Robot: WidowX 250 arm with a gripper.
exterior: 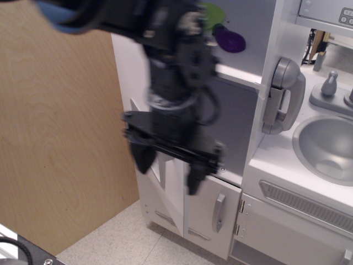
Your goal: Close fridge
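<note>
The tall white fridge stands open. Its door (128, 77) swings out toward me at the left, and the grey interior (240, 127) shows to its right. My black gripper (169, 170) hangs blurred in front of the door's lower half, fingers pointing down and spread apart, holding nothing. It covers the door's long handle and most of the dispenser panel. I cannot tell whether it touches the door.
A purple toy (229, 38) and a green one (212, 11) sit on the fridge shelf. Below is a small white door with a short grey handle (219, 212). A grey phone (284, 94) and sink basin (325, 146) are at the right. A wooden panel (55, 138) stands at the left.
</note>
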